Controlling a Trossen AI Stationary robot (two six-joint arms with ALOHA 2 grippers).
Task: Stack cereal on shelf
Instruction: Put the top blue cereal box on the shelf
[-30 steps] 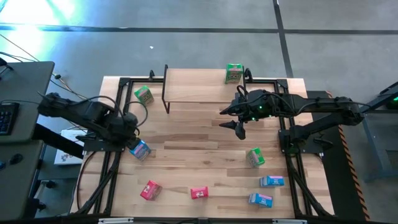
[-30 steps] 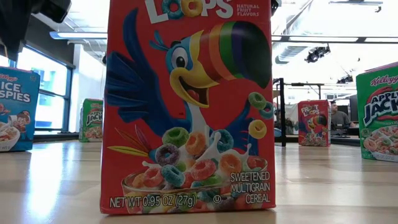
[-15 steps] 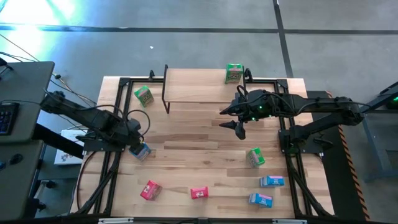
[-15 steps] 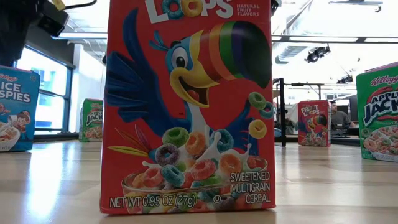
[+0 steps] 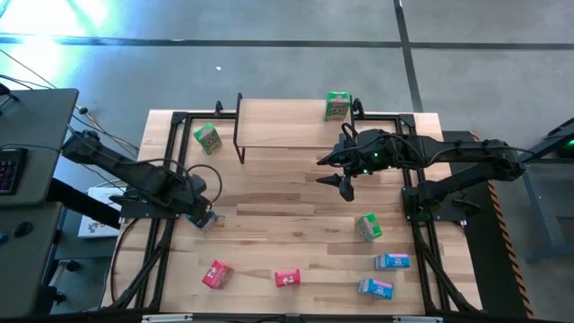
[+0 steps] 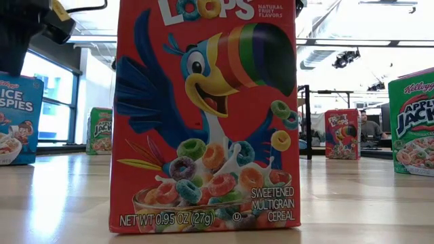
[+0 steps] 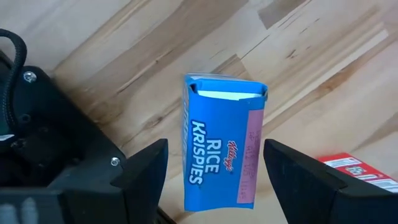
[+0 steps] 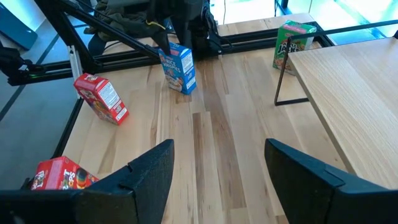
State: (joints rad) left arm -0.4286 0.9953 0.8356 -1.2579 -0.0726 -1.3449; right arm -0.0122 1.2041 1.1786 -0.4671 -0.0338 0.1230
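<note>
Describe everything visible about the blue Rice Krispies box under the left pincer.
The blue Rice Krispies box is a small cardboard carton with white lettering and a pink strip on its top. It stands upright on the wooden tabletop near its left edge, top flaps closed. The left pincer is above it, open, a finger on either side, neither visibly touching it.

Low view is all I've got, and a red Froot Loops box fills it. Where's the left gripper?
Observer: The left gripper is over the blue Rice Krispies box, near the table's left edge.
Operator: Holding it?
Observer: No. Its jaws are open, one on each side of the box, not closed on it.
Operator: Anything on the shelf?
Observer: One green box, at the right end of the shelf.
</note>
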